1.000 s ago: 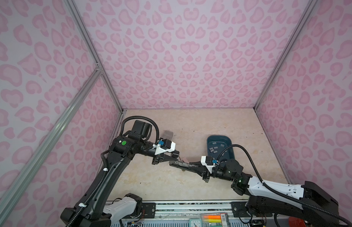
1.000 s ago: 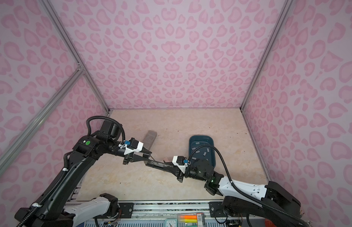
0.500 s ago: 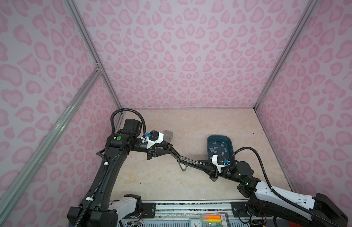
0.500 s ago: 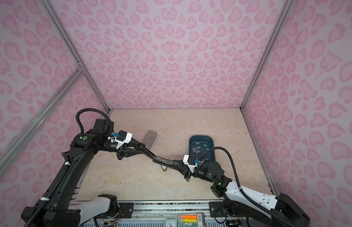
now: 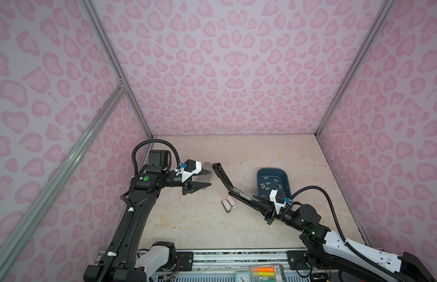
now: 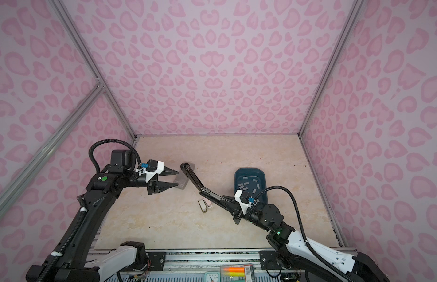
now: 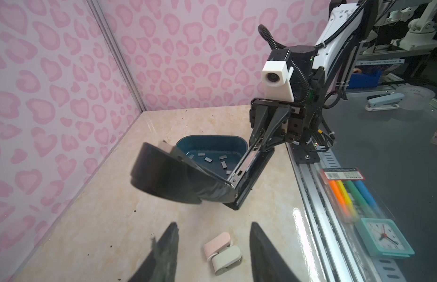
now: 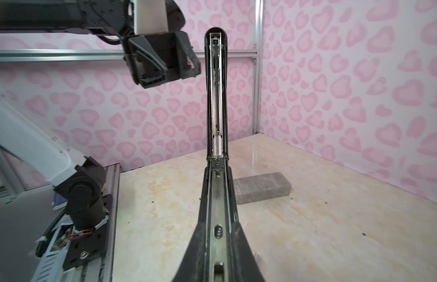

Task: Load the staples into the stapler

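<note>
- Right pincer [image 5: 256,203], nearest, clenched on the base of the black stapler [image 5: 221,175], lid swung up and open.
- Just beside it on the bench [image 5: 200,227], two small clips [image 5: 228,204], pink and white.
- Farther back, staples [image 5: 267,183] loose inside the blue tray [image 5: 271,169].
- Left pincer [image 5: 209,179] released, empty, near the lid's tip, apart from it.
- Behind, a grey block [image 8: 261,186].

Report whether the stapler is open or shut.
Open. The stapler has its top cover swung up off the magazine rail, exposed in the right wrist view; the right gripper holds its base.
</note>
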You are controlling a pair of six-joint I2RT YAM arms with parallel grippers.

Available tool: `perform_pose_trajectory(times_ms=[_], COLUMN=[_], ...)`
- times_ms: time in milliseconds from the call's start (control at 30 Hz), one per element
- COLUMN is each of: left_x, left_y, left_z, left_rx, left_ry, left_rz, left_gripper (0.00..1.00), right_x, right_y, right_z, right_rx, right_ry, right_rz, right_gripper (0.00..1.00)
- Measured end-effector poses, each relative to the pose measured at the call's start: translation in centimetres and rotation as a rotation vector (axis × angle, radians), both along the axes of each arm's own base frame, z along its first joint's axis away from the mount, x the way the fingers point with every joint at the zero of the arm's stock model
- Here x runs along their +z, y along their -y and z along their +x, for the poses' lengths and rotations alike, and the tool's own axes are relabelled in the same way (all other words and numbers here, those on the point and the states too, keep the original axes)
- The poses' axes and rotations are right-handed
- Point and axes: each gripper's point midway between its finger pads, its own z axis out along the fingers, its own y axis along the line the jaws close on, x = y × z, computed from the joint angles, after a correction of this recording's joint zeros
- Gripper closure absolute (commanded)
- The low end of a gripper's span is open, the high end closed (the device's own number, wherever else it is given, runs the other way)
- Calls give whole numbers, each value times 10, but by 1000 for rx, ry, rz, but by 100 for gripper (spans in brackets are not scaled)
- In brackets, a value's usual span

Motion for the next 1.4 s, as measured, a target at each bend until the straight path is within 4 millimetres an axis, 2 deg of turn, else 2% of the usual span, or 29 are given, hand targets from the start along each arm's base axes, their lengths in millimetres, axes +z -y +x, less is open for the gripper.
perform_pose_trajectory(times_ms=[200,333,433,533,633,700,767,867,1033,1267,1400], left_x=[16,45,64,70,65,57,40,19,1,0,-2], left_y=[-13,-23,-20,5,43,65,84,97,100,94,91], left_z=[38,53,51,36,24,26,36,54,77,87,91], left_rx=[233,412,503,487,423,404,416,464,542,609,636], left_ry=[34,39,32,29,10,-4,-30,-56,-67,-62,-61], left_rz=[25,-34,-126,-189,-201,-187,-147,-91,-41,-37,-29], left_gripper=[53,55,58,60,60,61,62,62,61,61,57], right_x=[0,-1,-7,-5,1,6,10,9,4,0,2], right_y=[1,-2,-8,-14,-15,-14,-9,-3,-2,0,4], right_z=[10,19,20,15,8,5,6,10,13,18,21], right_rx=[-49,-84,-93,-86,-77,-78,-97,-136,-158,-189,-214], right_ry=[-47,-81,-105,-108,-89,-76,-66,-67,-70,-79,-85], right_rz=[-7,-22,-53,-64,-54,-42,-29,-34,-52,-61,-48], right_gripper=[100,100,100,100,100,100,100,100,100,100,100])
